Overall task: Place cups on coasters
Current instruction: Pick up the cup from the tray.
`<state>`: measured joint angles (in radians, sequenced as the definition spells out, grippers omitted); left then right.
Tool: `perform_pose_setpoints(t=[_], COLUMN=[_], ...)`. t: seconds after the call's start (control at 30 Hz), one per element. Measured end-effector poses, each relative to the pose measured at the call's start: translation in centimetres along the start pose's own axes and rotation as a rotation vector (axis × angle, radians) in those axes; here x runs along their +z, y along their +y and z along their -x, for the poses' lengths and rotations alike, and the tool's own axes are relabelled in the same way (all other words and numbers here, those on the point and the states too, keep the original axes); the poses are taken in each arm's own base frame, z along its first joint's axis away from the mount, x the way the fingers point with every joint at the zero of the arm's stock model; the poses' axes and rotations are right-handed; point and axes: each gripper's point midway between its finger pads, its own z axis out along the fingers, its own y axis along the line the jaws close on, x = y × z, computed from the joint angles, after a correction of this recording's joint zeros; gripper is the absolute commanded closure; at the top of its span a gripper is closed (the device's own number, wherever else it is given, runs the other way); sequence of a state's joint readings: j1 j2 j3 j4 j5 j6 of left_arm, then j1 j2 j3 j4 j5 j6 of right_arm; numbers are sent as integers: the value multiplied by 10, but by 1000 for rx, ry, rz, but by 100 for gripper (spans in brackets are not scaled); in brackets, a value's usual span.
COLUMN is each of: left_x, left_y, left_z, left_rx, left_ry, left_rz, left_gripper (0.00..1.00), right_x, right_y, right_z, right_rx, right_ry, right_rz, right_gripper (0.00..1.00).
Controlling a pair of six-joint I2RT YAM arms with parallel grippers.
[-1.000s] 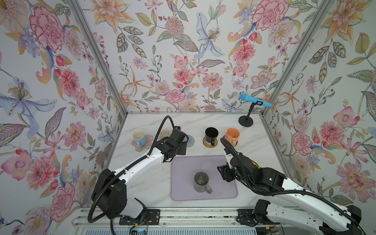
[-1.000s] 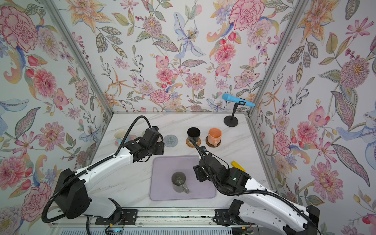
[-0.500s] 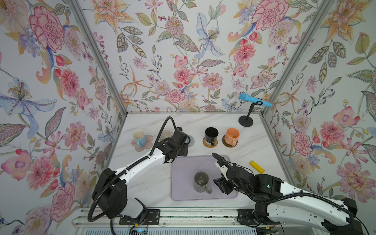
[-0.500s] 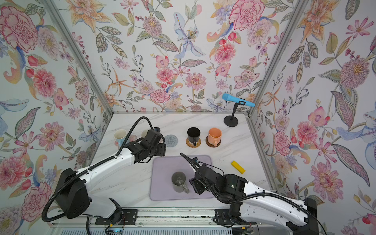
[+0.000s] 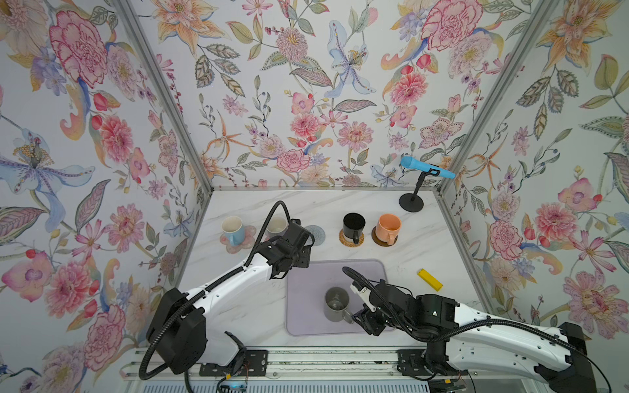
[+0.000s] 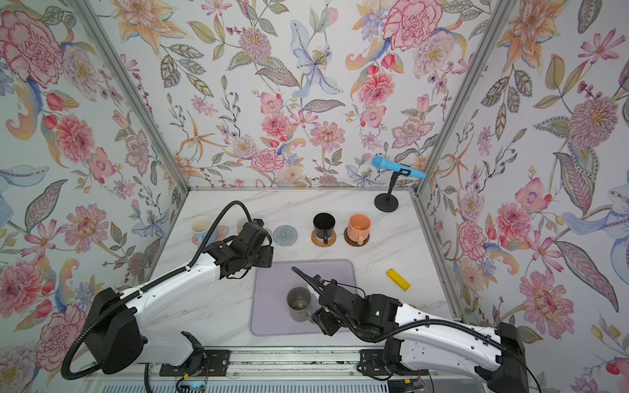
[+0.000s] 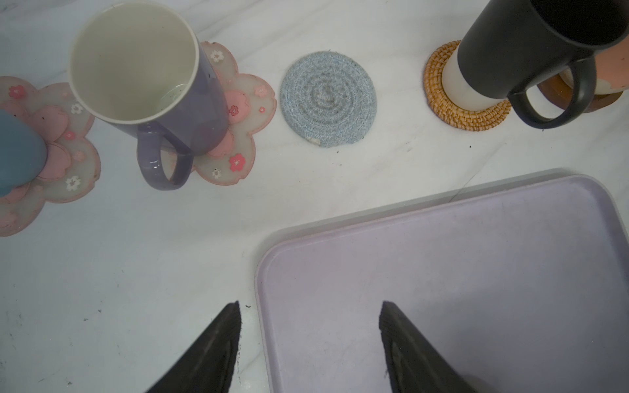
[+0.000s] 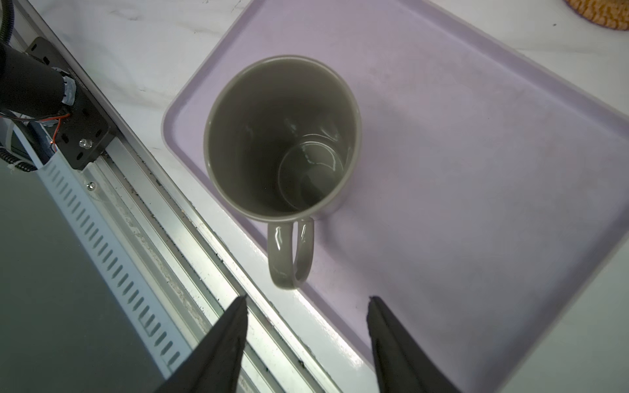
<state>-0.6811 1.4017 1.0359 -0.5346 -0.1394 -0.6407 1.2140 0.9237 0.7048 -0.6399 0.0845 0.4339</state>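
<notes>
The right arm lies low and bent, its right gripper [image 8: 306,301] spread open and empty, fingertips just short of the handle of the grey mug [image 5: 336,304]. This glossy, plain mug stands upright on the lilac mat [image 5: 369,272], mouth up, handle pointing towards that gripper. The left arm stretches forward, left gripper [image 7: 309,306] open and empty over the mat's far corner, near the bare grey ringed coaster [image 7: 328,98].
</notes>
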Motion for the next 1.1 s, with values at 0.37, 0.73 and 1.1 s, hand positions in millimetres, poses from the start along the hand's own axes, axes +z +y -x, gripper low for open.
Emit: perform_pose_setpoints(t=[0.37, 0.73, 1.1], left_x=[1, -5, -4], left_y=[5, 9, 10], left_z=[-11, -16, -19], left_rx=[-7, -21, -20], left_ry=[18, 6, 12], left_rz=[9, 4, 6], left_gripper=[31, 31, 31], right_x=[19, 30, 37], right_y=[9, 11, 9], right_z=[-4, -11, -11], right_rx=[-30, -66, -83], right_ry=[45, 83, 91], right_rz=[2, -23, -49], right_gripper=[45, 50, 59])
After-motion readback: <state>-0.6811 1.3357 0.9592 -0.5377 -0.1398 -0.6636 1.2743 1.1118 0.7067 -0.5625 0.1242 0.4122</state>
